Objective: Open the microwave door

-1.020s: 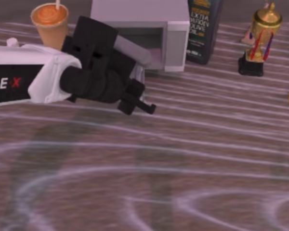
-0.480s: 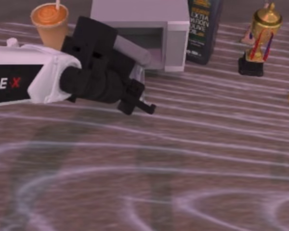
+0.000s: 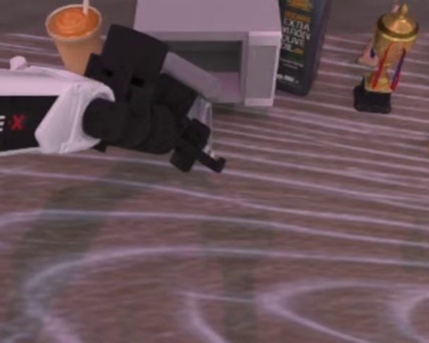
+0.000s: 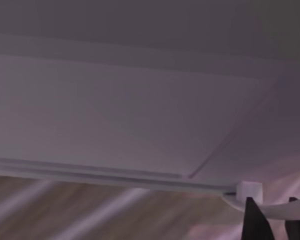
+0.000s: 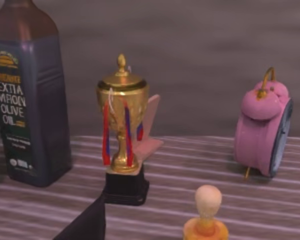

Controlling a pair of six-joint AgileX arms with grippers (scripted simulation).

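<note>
Microwave [image 3: 207,18]: it stands at the far edge of the table [image 3: 272,236], a little left of the middle, and its cavity is in view.
Door [image 3: 193,75]: it is swung out toward the left front, partly behind the left arm; in the left wrist view it fills most of the picture [image 4: 130,115].
Left pincer [image 3: 200,153]: it is just in front of the door's free edge, low over the table. In the left wrist view its fingers [image 4: 254,222] stand apart with the white handle [image 4: 250,191] at their tips; I cannot tell if they touch it.
Right pincer: not in the top view; a dark finger of it shows at the lower left of the right wrist view.
Oil bottle [image 3: 300,43]: just right of the microwave.
Trophy [image 3: 386,57]: further right.
Cup [image 3: 73,32]: left of the microwave.
</note>
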